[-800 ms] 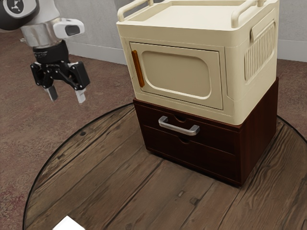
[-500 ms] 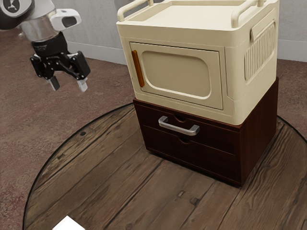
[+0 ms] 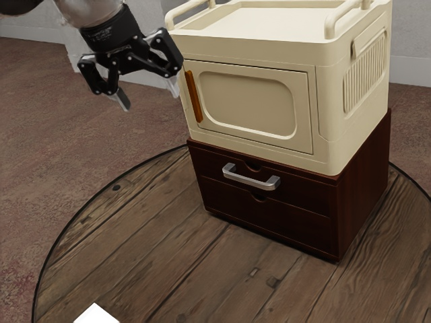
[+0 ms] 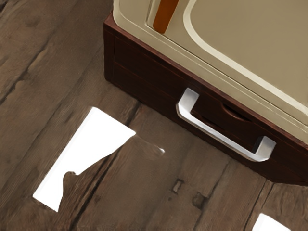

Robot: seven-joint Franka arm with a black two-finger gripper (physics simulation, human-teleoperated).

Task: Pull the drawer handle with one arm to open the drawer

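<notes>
Where the exterior view shows the arm (image 3: 91,8) coming in from its upper left, the black gripper (image 3: 149,95) hangs tilted, its fingertips pointing down and a little toward the view's right. The fingers are spread, with a clear gap between them, and are well apart from the silver handle (image 3: 250,180). One fingertip overlaps the edge of the cream cabinet (image 3: 256,50) in this view; whether it touches, I cannot tell. The cabinet sits on a dark brown chest (image 3: 363,185), which stands on the round wooden tabletop (image 3: 168,235). The handle is fixed to the front of the upper drawer (image 3: 296,192), and that drawer looks shut, its front in line with the lower drawer (image 3: 269,219). An orange grip (image 3: 194,97) stands upright on the cabinet door (image 3: 250,106).

In the wrist view, the handle is seen whole from above, its bar standing off the drawer front on two short ends. The lower end of the orange grip shows above the chest's edge. A large white patch with a notched outline (image 4: 89,142) is one of the gripper's own fingers, close to the camera.
</notes>
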